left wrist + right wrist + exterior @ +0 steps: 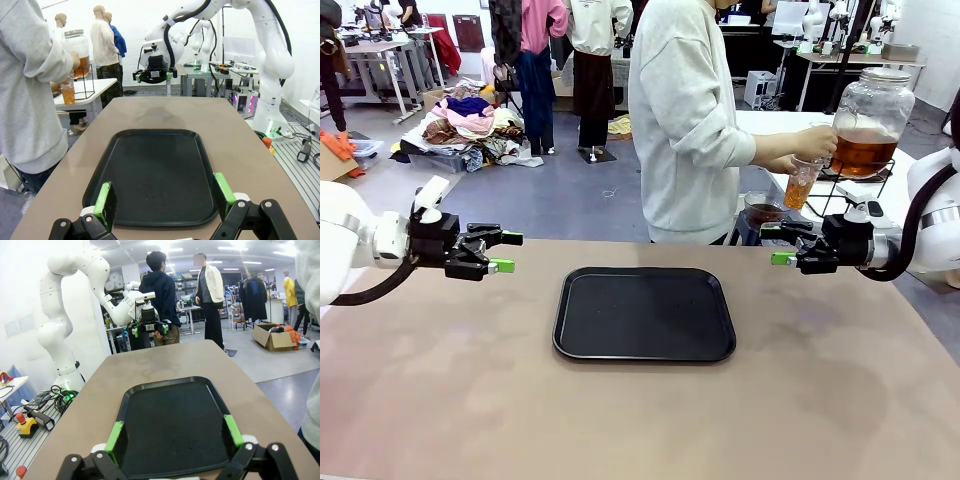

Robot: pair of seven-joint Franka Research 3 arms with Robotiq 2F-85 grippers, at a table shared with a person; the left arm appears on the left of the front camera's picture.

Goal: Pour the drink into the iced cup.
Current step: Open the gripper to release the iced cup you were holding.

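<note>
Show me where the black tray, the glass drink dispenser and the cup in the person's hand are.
black tray [645,312], front view, bare middle of its floor.
glass drink dispenser [870,115], front view, clear wall above the amber liquid.
cup [801,186], front view, its amber-filled side.

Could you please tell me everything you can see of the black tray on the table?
The black tray is a flat rectangle with rounded corners and a low raised rim, plastic by its look, with a matte, finely textured floor. It lies flat near the middle of the brown table, its long side running from arm to arm. Nothing stands in it; a few tiny specks dot the floor. Nothing touches it except the table beneath. It sits between the two arms, and no part of either arm reaches it.
</note>
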